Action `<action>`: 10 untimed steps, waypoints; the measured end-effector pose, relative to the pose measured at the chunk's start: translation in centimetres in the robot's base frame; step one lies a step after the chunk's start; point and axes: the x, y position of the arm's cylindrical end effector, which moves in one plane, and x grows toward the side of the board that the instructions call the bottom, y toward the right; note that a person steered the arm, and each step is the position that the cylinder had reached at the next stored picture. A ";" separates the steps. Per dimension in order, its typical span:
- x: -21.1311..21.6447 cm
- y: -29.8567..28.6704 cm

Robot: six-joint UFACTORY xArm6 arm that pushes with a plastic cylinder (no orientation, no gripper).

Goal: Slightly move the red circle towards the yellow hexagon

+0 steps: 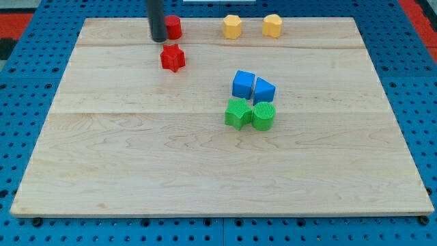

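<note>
Red circle (pixel 173 26) sits near bench (pixel 136 157) top edge, bare wood between it and yellow hexagon (pixel 232 26) rightward. My tip (pixel 158 38) touches its left side, partly hiding it; rod has no fingers.

My tip (pixel 158 39) touching red circle (pixel 173 27).

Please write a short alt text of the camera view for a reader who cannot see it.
My tip rests at the left side of the red circle near the top edge of a wooden board, with a red star just below. Two yellow blocks sit further right along the top, and two blue and two green blocks cluster near the middle.
</note>
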 end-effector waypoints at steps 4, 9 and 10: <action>-3.6 1.7; -4.1 3.0; -4.1 4.3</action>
